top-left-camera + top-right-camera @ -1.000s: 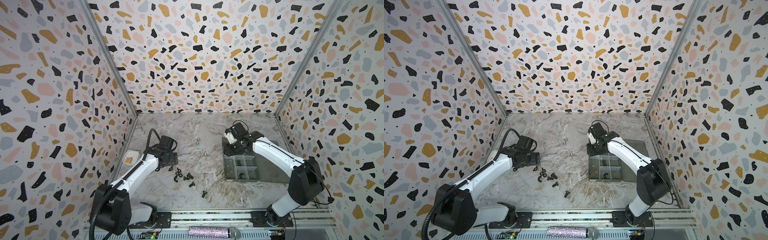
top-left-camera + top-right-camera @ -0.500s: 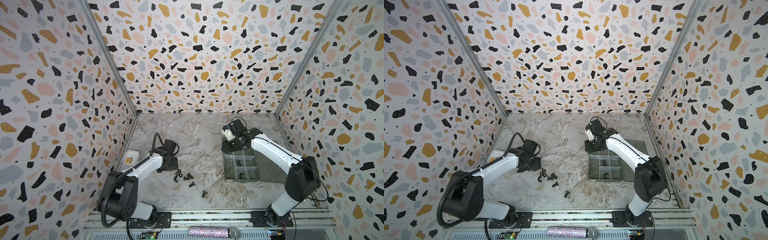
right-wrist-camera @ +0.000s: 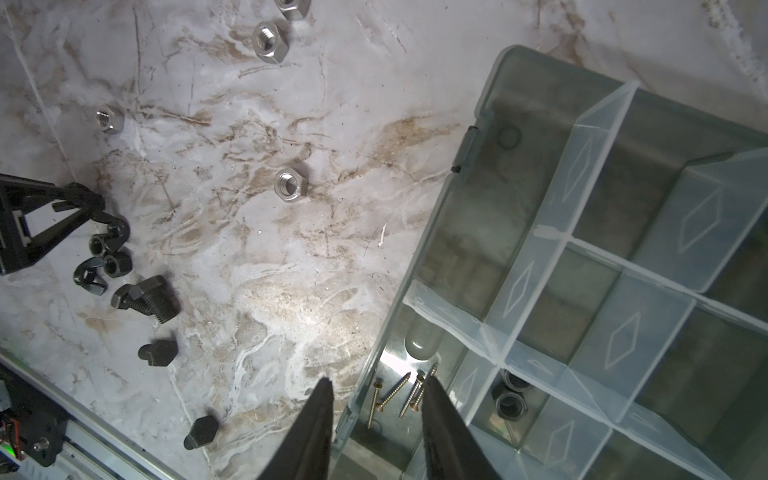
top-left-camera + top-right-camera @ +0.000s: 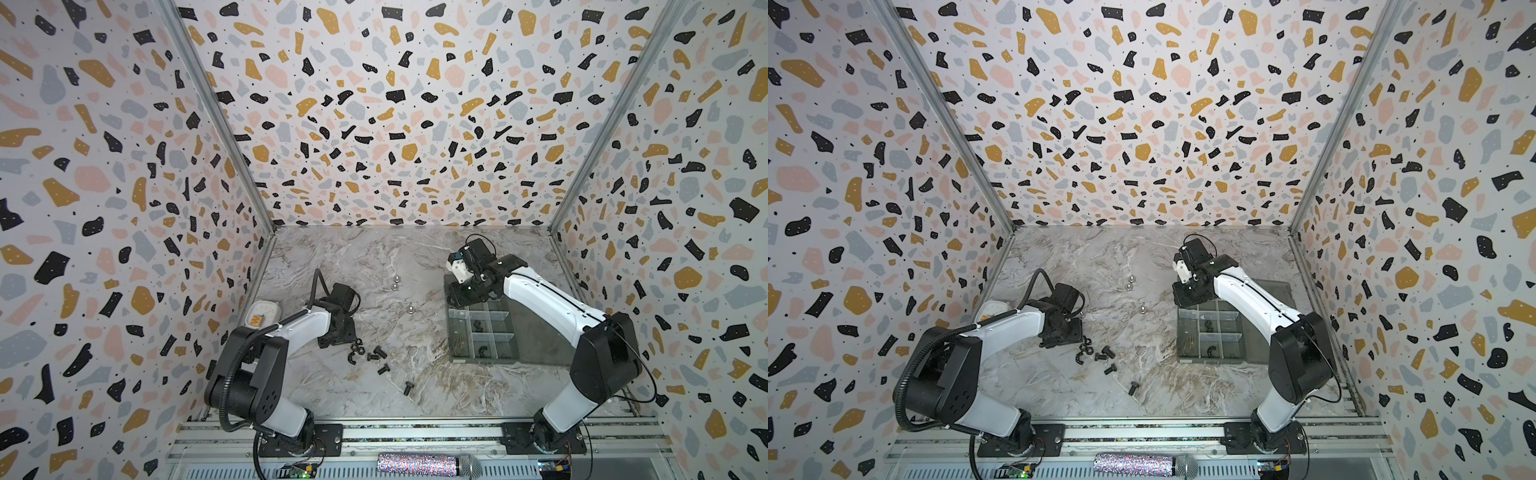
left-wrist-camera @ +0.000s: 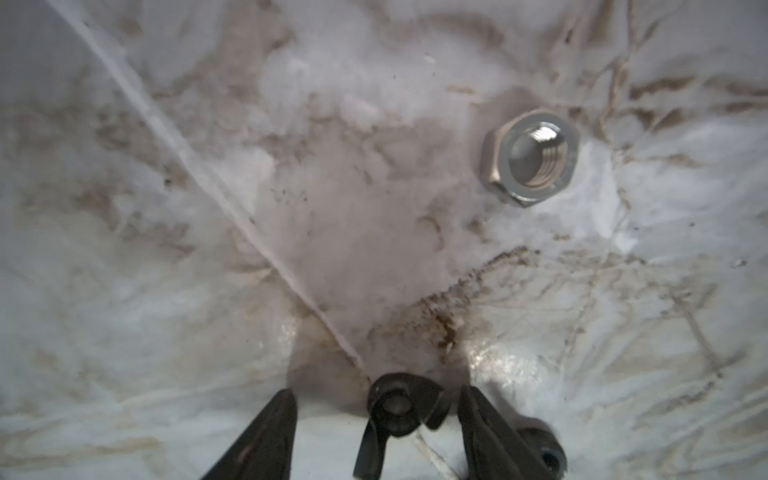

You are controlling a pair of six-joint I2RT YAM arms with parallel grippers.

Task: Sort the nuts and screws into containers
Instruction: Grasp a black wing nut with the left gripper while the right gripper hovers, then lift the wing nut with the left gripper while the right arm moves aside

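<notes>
Terrazzo-print walls (image 4: 374, 124) around a marble-pattern bench (image 4: 415, 253). Landmark = flat smoky-grey translucent plastic organiser box (image 4: 451, 332), lid folded out flat, sitting on the bench under the right arm.

Right gripper (image 4: 457, 293): hovers over the box's far corner on the left-arm side. In its wrist view the fingers (image 3: 318, 419) stand moderately apart with nothing between them; the box wall runs below the gap. Can't tell whether they touch that wall.

Inside the box: thin brass-coloured screws (image 3: 395, 392) in an edge compartment on the left-arm side; small black hex nuts (image 3: 509, 399) in the compartment just beside that one.

Loose on the bench, all on the left-arm side of the box:
- shiny silver hex nuts (image 4: 410, 308), the closest one near the box, others farther off toward the back wall
- short black bolts with wide heads (image 4: 376, 353), well apart from the box, one straying toward the front rail
- cluster of small black nuts (image 4: 356, 345), just beyond the bolts

Left gripper (image 5: 376, 395): down at that cluster. Jaws roughly half apart, straddling a black wing nut (image 5: 399, 409) that lies on the bench. One finger is almost at its wing, the other shows a clear gap. Not clamped.

Rounded-square white dish (image 4: 262, 312) with something orange in it: beyond the left arm from the box, by the side wall.
</notes>
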